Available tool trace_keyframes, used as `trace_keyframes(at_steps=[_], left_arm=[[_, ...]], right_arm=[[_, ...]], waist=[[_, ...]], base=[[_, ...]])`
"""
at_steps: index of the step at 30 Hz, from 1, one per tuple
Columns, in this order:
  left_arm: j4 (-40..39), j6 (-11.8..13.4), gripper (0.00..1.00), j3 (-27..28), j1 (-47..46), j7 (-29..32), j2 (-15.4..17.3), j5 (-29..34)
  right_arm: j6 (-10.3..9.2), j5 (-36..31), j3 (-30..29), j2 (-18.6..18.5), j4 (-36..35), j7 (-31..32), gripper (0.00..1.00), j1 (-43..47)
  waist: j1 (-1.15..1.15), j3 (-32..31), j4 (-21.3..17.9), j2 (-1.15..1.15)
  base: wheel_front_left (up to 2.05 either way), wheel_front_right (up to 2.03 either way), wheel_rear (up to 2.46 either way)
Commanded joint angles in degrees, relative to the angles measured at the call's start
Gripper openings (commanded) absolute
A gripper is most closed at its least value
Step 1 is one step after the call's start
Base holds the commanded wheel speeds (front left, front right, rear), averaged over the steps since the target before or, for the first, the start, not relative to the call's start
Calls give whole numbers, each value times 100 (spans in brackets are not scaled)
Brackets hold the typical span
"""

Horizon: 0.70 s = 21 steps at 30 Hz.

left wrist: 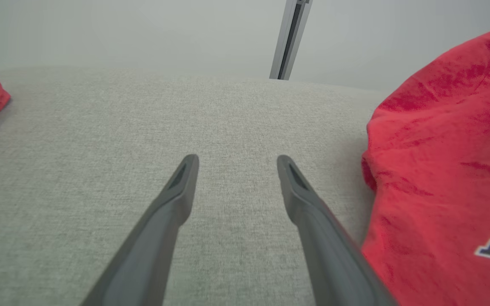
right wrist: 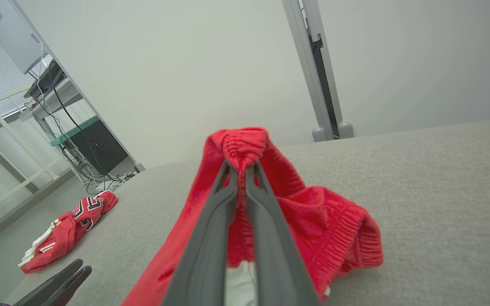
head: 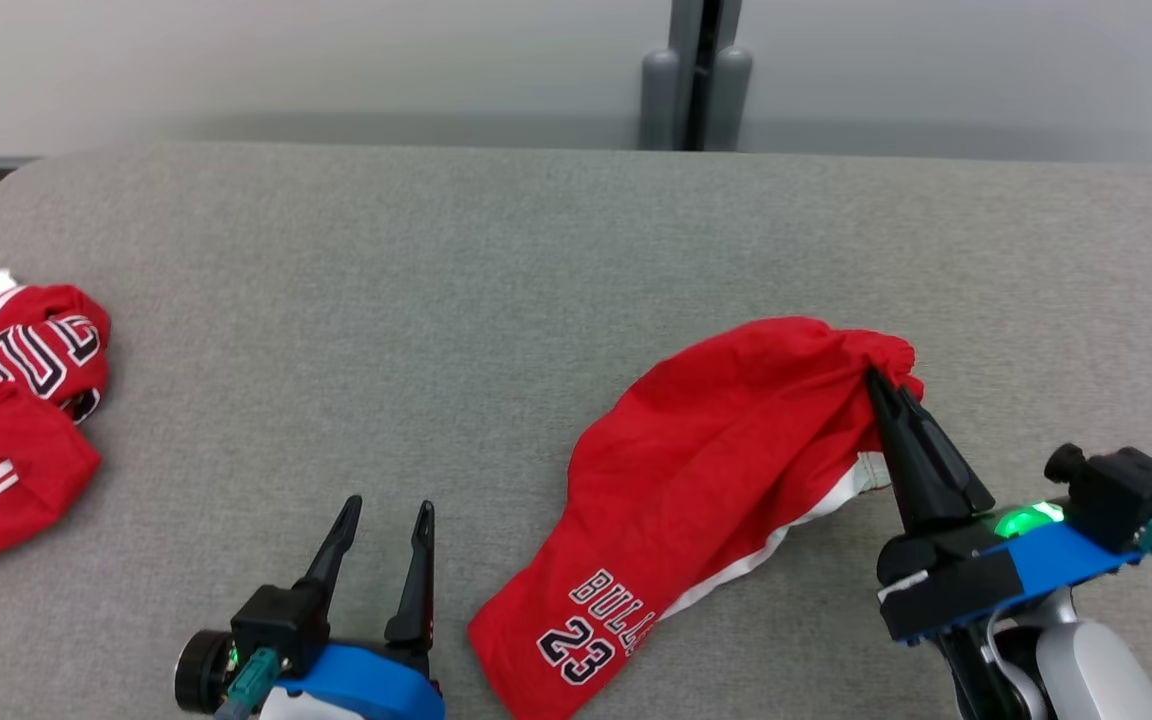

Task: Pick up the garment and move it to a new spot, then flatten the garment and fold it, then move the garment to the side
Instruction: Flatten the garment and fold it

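The red garment (head: 696, 470), a pair of shorts with white trim along one edge, lies on the grey padded surface (head: 436, 280), its gathered waistband (right wrist: 245, 144) lifted off the surface into a peak while the rest trails down and rests flat. The right gripper (head: 876, 380) has its two dark fingers pressed together on that waistband, pinching a bunched fold of the elastic between the tips; in the right wrist view the red cloth wraps over both tips, so the exact contact point is buried in the fabric. The lettering (head: 601, 620) near the garment's low end reads "BULL" over "23", with the last part of the word lost at a fold, and the hem just below it is cut off by the bottom of the head view. Just beside that low end, on the side away from the waistband, the left gripper (head: 388, 507) has its fingers spread wide, with nothing between them but bare grey surface; whether the tips touch the surface cannot be told. Well apart from the garment, beyond the left gripper, a second red and white piece of clothing (head: 16, 400) lies crumpled, partly cut off by the edge of the head view, its lettering too folded to read.
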Motion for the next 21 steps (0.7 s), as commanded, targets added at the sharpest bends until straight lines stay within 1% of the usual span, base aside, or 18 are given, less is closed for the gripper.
trace_keyframes(at_steps=[1, 4, 7, 11, 12, 14, 15, 18, 21], left_arm=[[-13, 16, 100, -28, -139, -15, -2, -3], [-15, 5, 100, -76, -259, -15, -2, -16], [-14, -7, 100, -127, -378, -15, -3, -30], [-23, -21, 100, -174, -455, -15, -3, -52], [-20, -24, 100, -181, -467, -14, -3, -46], [-21, -29, 100, -194, -489, -15, -3, -53], [-23, -30, 100, -200, -490, -15, -3, -57], [-27, -33, 100, -191, -489, -15, -3, -65], [-67, -37, 100, -173, -477, -15, -2, -46]], right_arm=[[1, -99, -58, 49, 102, 64, 0, -140], [1, -528, -245, 48, 533, 120, 0, -500], [0, -1014, -333, -1, 1125, -11, 0, -876], [0, -1441, -409, 9, 2048, -265, 0, -1351], [0, -1525, -433, 22, 2300, -331, 11, -1444], [0, -1764, -425, 10, 2731, -504, 45, -1634], [0, -1836, -410, 19, 2908, -598, 100, -1731], [0, -1976, -409, 75, 3227, -885, 100, -1938], [0, -2108, -413, 65, 3171, -1031, 100, -1988]], waist=[[0, 144, 142, 0], [0, 336, 354, 0], [0, 486, 558, 0], [0, 611, 723, 0], [0, 628, 745, 0], [0, 658, 776, 0], [0, 665, 781, 0], [0, 663, 738, 0], [0, 594, 636, 0]], base=[[0, 0, 0], [0, 0, 0], [0, 0, 0], [0, 0, 0], [0, 0, 0], [0, 0, 0], [0, 0, 0], [0, 0, 0], [0, 0, 0]])
